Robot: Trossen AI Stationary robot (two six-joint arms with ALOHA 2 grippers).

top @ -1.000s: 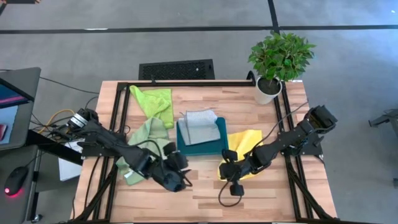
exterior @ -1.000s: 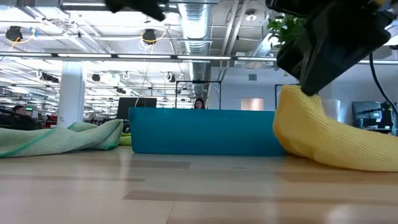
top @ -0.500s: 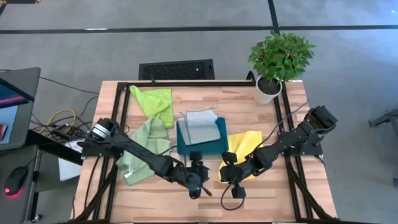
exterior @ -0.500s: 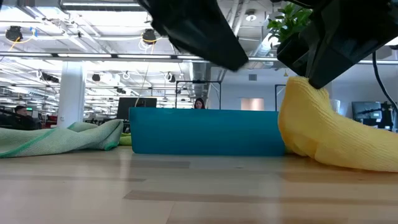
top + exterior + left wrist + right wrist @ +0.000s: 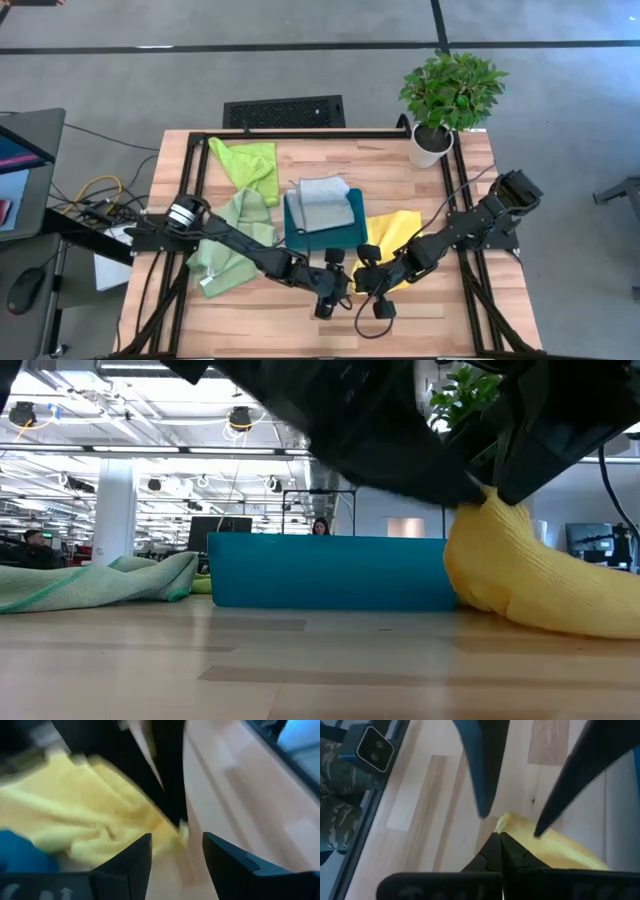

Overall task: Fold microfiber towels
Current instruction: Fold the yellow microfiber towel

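The yellow towel (image 5: pixel 397 232) lies right of the teal tray (image 5: pixel 322 238), with its near-left corner raised. My right gripper (image 5: pixel 360 283) is shut on that corner. My left gripper (image 5: pixel 177 845) is open and reaches in from the table's left. Its fingers (image 5: pixel 480 775) stand on either side of the held corner (image 5: pixel 181 827) without touching it. The light grey towel (image 5: pixel 324 203) lies folded on the tray. The pale sage towel (image 5: pixel 232 232) and the lime green towel (image 5: pixel 250 163) lie crumpled at the left. My right gripper pinches the yellow towel's near-left corner (image 5: pixel 506 821) between its two shut fingers, coming from the table's right. The corner (image 5: pixel 484 508) is lifted off the table, and the cloth slopes down from it. The rest of the towel (image 5: pixel 560 600) lies on the wood.
A potted plant (image 5: pixel 447 95) stands at the far right corner. A black frame (image 5: pixel 196 180) runs along the table's sides. Bare wood (image 5: pixel 280 325) lies along the near edge. A person sits far off in the room (image 5: pixel 321 526).
My left gripper has swept toward the table's right along the near side, from beside the sage towel to the yellow towel's held corner, with its fingers staying apart. My right gripper has kept the corner raised, almost in place.
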